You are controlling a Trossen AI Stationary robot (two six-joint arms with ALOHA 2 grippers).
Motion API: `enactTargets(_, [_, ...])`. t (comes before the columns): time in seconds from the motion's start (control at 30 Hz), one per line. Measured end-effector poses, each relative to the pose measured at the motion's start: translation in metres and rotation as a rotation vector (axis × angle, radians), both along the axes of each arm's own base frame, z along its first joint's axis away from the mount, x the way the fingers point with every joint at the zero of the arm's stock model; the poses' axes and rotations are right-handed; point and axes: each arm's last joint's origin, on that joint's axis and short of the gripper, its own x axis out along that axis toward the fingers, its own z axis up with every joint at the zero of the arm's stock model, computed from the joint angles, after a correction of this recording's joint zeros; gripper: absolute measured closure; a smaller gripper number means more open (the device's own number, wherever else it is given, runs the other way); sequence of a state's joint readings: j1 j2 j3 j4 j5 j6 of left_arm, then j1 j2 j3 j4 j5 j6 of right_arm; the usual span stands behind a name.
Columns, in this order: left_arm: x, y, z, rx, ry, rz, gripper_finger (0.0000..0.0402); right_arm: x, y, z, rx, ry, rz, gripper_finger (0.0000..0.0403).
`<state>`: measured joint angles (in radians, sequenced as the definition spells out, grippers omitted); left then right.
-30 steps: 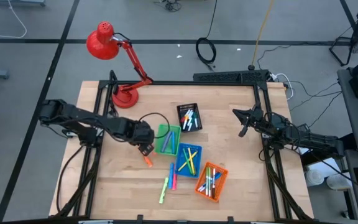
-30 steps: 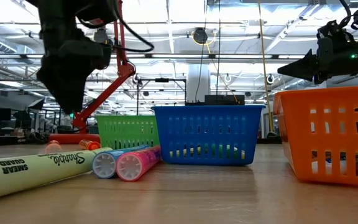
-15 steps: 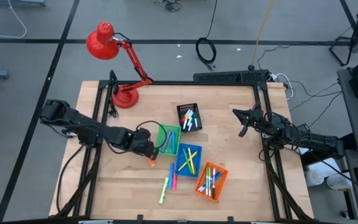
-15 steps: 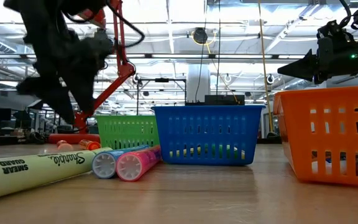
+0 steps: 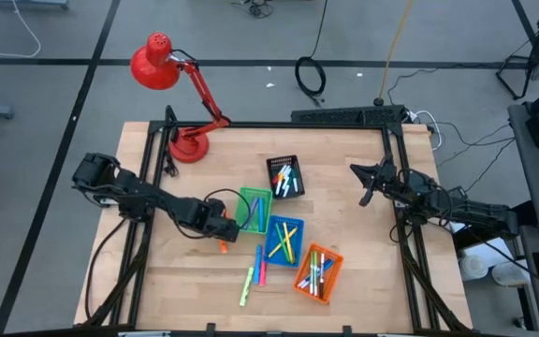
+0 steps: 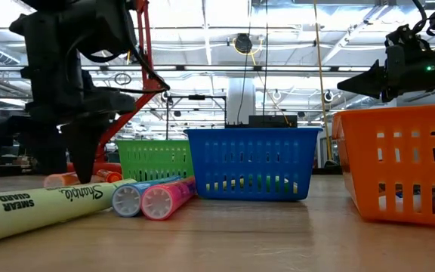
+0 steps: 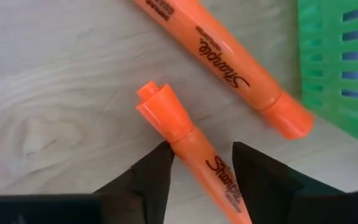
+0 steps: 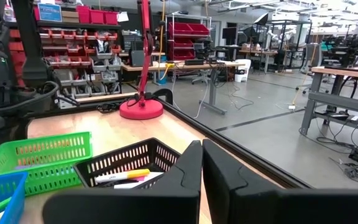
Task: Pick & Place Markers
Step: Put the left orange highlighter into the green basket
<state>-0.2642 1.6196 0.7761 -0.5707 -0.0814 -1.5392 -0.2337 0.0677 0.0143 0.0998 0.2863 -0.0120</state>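
Two orange markers (image 7: 229,68) lie on the pale wood-grain table (image 5: 344,234) beside a green mesh basket (image 5: 254,209) — with blue (image 5: 284,240), orange (image 5: 318,272) and black (image 5: 285,176) baskets to its right, and a red lamp (image 5: 171,80) at the far left corner.

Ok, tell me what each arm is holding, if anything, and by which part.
Left gripper: jaws straddle an orange marker on the table just behind its cap end; they do not grip it yet. Right gripper: jaws shut on nothing, hanging at the table's right edge.

Orange marker (image 7: 194,149) runs off left wrist view's edge (tail unseen); second orange marker (image 7: 229,65) likewise cut.
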Motion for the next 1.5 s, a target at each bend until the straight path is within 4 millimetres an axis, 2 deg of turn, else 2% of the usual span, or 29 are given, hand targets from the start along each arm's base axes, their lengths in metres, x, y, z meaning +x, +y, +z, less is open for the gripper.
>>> enactTargets(0.23, [-0.015,0.0,-0.002,-0.009,0.176,-0.04,0.0255,0.0,0.0,0.0,0.0,0.001,0.0,0.0403])
enactTargets(0.47, [-0.018,0.0,-0.002,-0.007,0.205,-0.137,0.032,0.0,0.0,0.0,0.0,0.001,0.0,0.0403])
enactTargets(0.53, [-0.019,0.001,0.0,0.002,0.193,-0.157,0.0337,0.0,0.0,0.0,0.0,0.001,0.0,0.0403])
enactTargets(0.73, [-0.034,0.007,0.021,0.089,0.211,-0.161,0.0337,0.0,0.0,0.0,0.0,0.001,0.0,0.0403])
enactTargets(0.97, [-0.034,0.011,0.063,0.256,-0.053,-0.175,0.0336,0.0,0.0,0.0,0.0,0.001,0.0,0.0403])
enactTargets(1.27, [0.008,0.014,0.113,0.564,-0.598,-0.442,0.0332,0.0,0.0,0.0,0.0,0.001,0.0,0.0403])
enactTargets(1.37, [0.019,0.018,0.121,0.619,-0.692,-0.526,0.0331,0.0,0.0,0.0,0.0,0.001,0.0,0.0403])
enactTargets(1.5, [0.027,0.027,0.118,0.653,-0.682,-0.589,0.0331,0.0,0.0,0.0,0.0,0.001,0.0,0.0403])
